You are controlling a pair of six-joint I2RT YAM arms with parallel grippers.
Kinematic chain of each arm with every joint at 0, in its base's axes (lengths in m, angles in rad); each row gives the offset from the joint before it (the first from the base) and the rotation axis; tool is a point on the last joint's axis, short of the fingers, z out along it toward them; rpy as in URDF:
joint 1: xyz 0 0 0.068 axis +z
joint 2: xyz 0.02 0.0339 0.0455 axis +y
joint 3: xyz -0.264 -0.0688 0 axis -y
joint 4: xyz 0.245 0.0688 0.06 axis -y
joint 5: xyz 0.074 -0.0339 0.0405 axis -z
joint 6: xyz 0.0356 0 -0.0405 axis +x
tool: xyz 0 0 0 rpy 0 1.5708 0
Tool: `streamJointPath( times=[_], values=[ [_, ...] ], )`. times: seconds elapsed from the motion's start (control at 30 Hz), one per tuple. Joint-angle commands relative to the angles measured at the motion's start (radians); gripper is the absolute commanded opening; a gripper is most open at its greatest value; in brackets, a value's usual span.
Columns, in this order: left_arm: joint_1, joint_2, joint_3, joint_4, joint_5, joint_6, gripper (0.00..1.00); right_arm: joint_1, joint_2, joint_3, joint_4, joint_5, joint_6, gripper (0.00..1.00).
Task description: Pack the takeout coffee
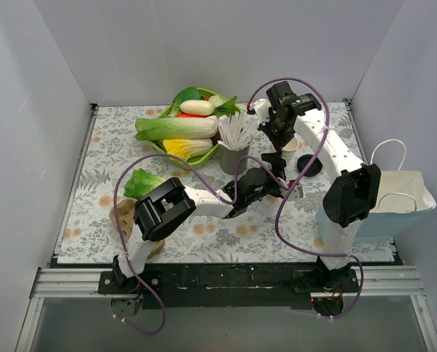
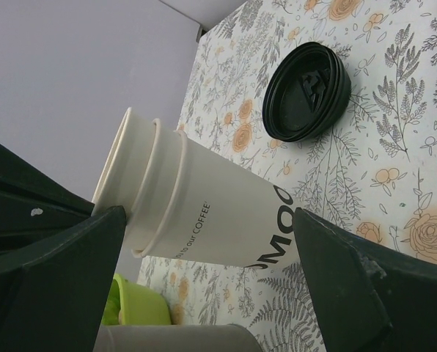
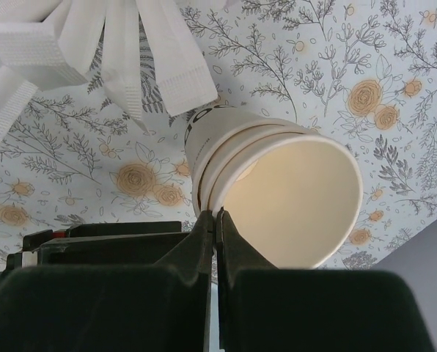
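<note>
Cream paper cup (image 3: 277,191), apparently three nested, has its rim pinched in the right claw (image 3: 216,218), whose fingers are closed tight on it. The left claw (image 2: 210,242) gapes wide around its body; contact is unclear. The lettering is partly hidden. A black lid (image 2: 306,92) lies nearby on the table (image 3: 394,44).

Each arm is a chain of glossy white tubular links: the left arm (image 1: 204,202) shows lower left of centre, the right arm (image 1: 328,143) at the upper right. Boxy matte black joint housings (image 1: 354,194) connect the links. A thin purple cable (image 1: 276,220) trails in loose loops along each arm. The left gripper (image 2: 210,220) and the right gripper (image 3: 215,220) have broad, flat-sided matte black plastic fingers (image 2: 57,286). One finger, at the left edge of the left wrist view, bears a small pale speck.
</note>
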Motion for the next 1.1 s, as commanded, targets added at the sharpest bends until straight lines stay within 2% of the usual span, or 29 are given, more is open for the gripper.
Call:
streamJointPath(
  times=[0.0,0.3,1.07],
  values=[
    [0.005,0.005,0.011,-0.045,-0.016,-0.031,0.98,0.007,-0.001,0.066,-0.009,0.007,0.0,0.01],
    [0.01,0.042,0.018,-0.098,-0.027,-0.085,0.98,0.005,0.01,0.079,0.002,0.012,-0.009,0.01],
    [0.021,0.076,-0.011,-0.085,-0.061,-0.151,0.98,0.035,0.016,0.011,-0.006,0.093,-0.077,0.01]
  ],
)
